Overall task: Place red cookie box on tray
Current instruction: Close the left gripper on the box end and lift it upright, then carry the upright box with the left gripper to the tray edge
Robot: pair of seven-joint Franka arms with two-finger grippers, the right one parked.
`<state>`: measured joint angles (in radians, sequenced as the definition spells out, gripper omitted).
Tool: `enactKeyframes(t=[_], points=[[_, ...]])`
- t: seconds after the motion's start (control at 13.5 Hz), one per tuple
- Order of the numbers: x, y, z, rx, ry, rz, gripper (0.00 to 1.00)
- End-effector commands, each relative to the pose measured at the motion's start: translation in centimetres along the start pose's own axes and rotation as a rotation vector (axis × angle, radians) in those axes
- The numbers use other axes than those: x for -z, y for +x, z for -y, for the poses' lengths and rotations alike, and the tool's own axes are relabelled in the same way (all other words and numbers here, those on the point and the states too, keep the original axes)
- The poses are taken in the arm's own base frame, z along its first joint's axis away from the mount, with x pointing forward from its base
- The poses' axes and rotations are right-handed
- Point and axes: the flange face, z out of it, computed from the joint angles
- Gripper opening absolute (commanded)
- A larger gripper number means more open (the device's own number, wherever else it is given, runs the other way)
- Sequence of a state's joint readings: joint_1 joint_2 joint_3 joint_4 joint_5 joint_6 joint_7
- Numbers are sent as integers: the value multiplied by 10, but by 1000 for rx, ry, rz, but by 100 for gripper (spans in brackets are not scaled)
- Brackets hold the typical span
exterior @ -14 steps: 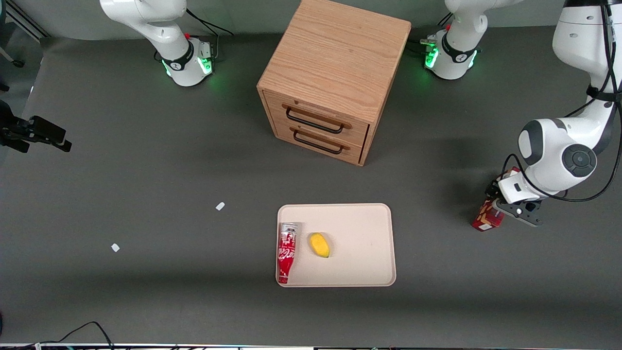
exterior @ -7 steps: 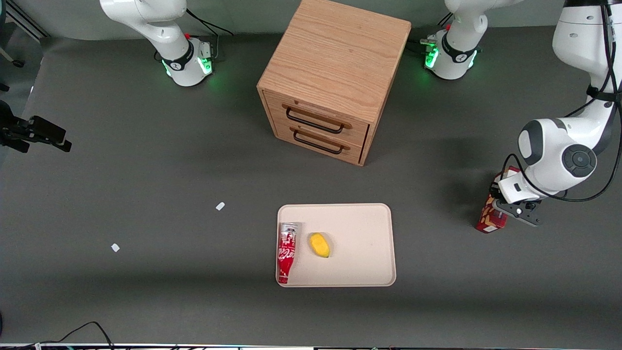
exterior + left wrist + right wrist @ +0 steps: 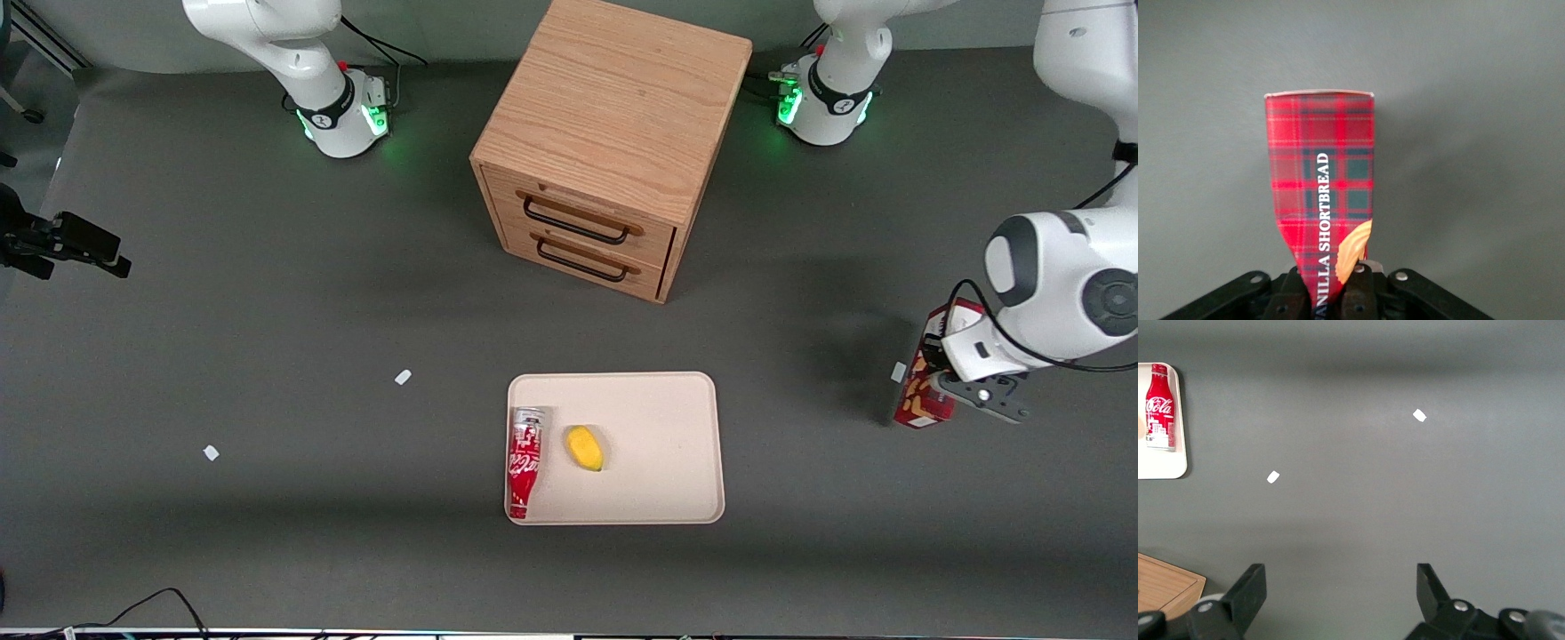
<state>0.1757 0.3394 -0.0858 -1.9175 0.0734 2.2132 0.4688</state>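
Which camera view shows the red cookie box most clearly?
The left wrist view: the red cookie box stands in its lower middle, with its tartan print readable and the gripper shut on its end. In the front view the box is small and partly covered by the arm. The right wrist view does not show it.

Red tartan with dark-green checks and white lettering on the red cookie box [image 3: 1319, 193] pinched in the black gripper [image 3: 1331, 293]; beige tray [image 3: 667, 427] near it, bearing a red-and-white soda bottle [image 3: 524, 462] and yellow fruit [image 3: 585, 448]
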Motion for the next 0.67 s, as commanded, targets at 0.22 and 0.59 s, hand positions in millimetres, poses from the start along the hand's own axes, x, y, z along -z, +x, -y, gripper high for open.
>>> enactKeyframes(t=[0.22, 0.59], points=[[142, 39, -16, 184, -68, 14, 0], [228, 82, -88, 391, -137, 10, 0]])
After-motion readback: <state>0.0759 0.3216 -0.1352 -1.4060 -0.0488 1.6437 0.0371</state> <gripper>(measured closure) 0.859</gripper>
